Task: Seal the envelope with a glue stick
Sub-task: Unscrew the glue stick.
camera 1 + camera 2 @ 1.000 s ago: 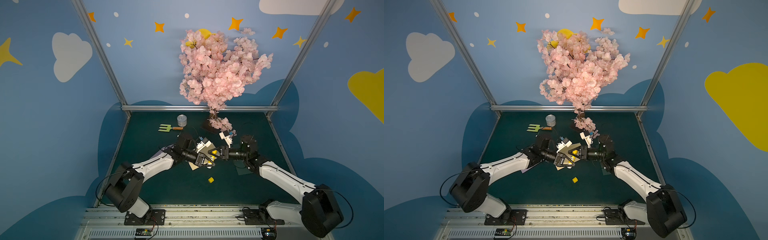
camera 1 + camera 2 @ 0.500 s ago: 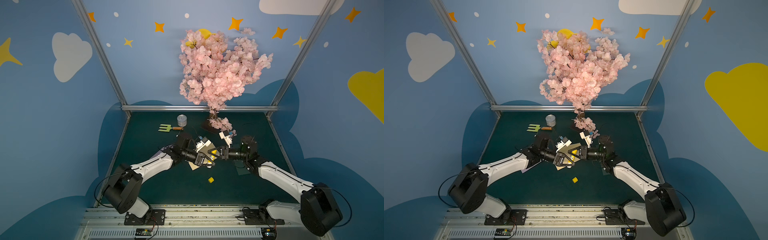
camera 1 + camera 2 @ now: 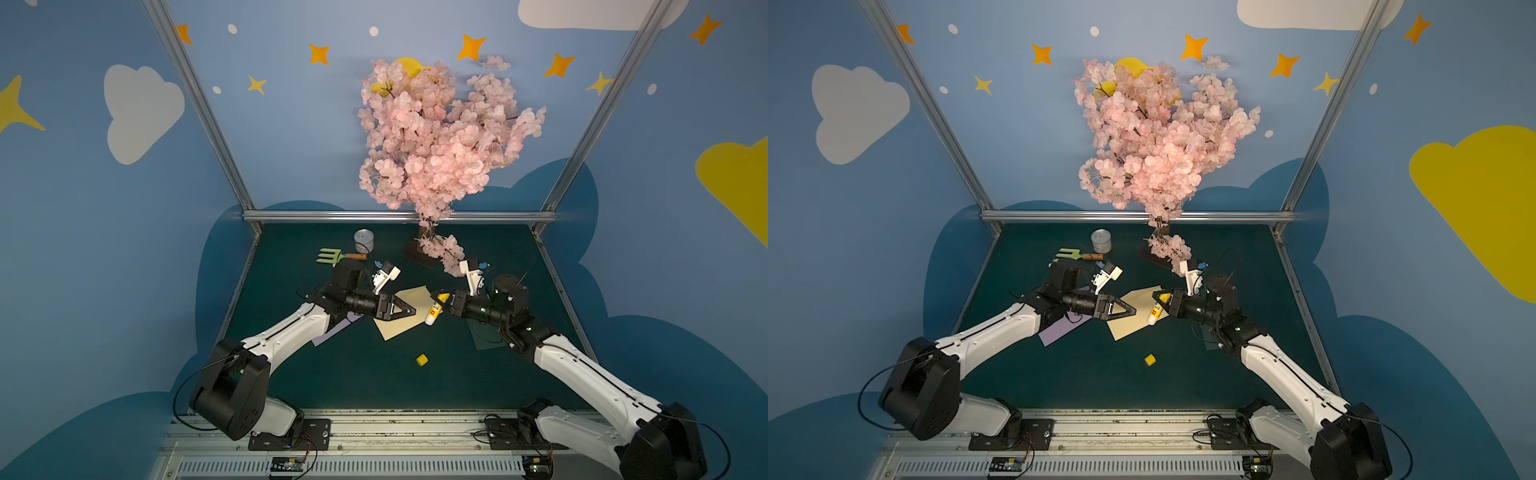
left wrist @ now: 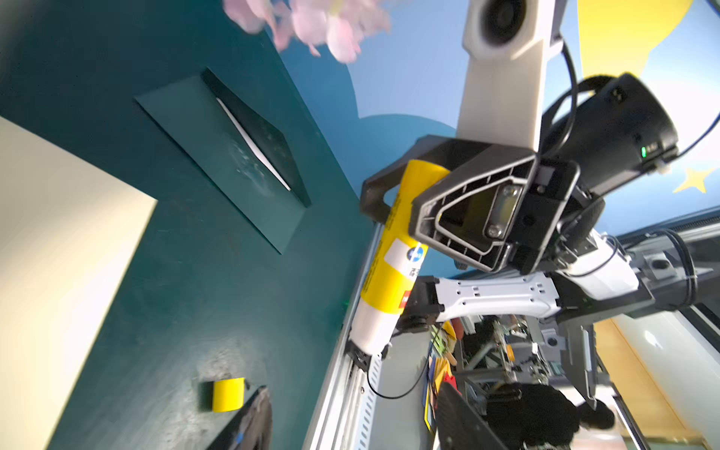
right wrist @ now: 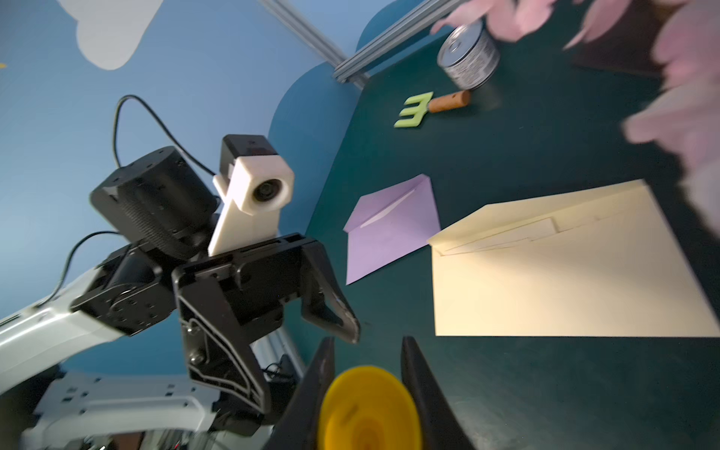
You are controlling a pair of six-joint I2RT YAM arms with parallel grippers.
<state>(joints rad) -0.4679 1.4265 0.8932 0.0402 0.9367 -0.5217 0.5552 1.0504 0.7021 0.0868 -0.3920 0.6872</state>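
**Robot arms meet over a cream envelope.** Two robot arms reach inward over a dark green table [image 3: 374,386] in a booth painted with clouds and stars.

The right gripper [image 3: 441,300] pinches the glue stick [image 3: 433,314] near its yellow end, its jaws pressed against the stick's sides. The stick hangs tilted, with its bare white end pointing down at the edge of the envelope [image 3: 401,328] nearer the right arm. Whether the tip touches the paper cannot be told. The left wrist view shows the label on the glue stick [image 4: 391,269], which is clamped between black fingers [image 4: 467,218].

The left gripper [image 3: 409,311] hovers over the envelope's other side, close to the stick. The right wrist view shows its fingers [image 5: 331,307] spread apart with nothing between them.

The cream envelope lies flat and slanted in the middle of the table, between the two grippers. A yellow cap [image 3: 422,360] sits alone on the table nearer the front, apart from the envelope.

A lilac envelope [image 3: 332,332] pokes out from beneath the left arm, and a dark green envelope [image 3: 484,338] lies under the right arm.

At the back stand a tin can [image 3: 363,241] and a pink blossom tree [image 3: 436,137]. A small green garden fork [image 3: 330,257] with a wooden handle lies just beside the can.
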